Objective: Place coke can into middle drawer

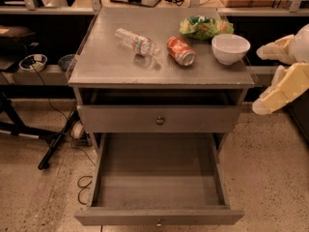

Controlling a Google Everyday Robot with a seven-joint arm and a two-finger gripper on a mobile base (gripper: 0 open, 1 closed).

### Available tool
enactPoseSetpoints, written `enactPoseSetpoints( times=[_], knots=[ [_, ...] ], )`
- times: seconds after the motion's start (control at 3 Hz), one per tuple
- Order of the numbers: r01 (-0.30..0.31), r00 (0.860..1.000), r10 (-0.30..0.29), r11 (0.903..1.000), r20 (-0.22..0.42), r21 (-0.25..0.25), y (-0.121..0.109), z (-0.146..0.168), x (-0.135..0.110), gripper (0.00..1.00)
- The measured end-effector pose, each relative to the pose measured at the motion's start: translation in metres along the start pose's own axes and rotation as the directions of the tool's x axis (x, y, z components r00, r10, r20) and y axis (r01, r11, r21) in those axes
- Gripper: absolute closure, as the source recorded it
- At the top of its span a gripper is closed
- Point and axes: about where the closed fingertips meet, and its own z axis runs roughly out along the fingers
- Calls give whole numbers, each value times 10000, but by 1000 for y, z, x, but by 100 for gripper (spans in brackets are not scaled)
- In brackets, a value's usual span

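The coke can (181,50) lies on its side on the cabinet top (116,69), right of centre, between the water bottle and the bowl. Below the closed knobbed drawer (160,120), the middle drawer (159,215) is pulled fully out and its grey inside holds nothing. My gripper (257,81) hangs at the right edge of the view, just off the cabinet's right side well above top height. Its two cream fingers (285,88) are spread open with nothing between them. The can is well to its left.
A clear plastic water bottle (137,42) lies left of the can. A white bowl (230,47) stands at the top's right edge, with a green snack bag (203,26) behind it. Cables and a black stand leg (58,146) lie on the floor to the left.
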Motion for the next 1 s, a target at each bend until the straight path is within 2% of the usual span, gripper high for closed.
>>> enactPoseSetpoints(
  times=[0.33,1.0],
  knots=[
    [-115,9999,116,9993,-13,367,-2,4,0,0],
    [-203,9997,187,9904,130,1368,-24,28,-22,0]
  ],
)
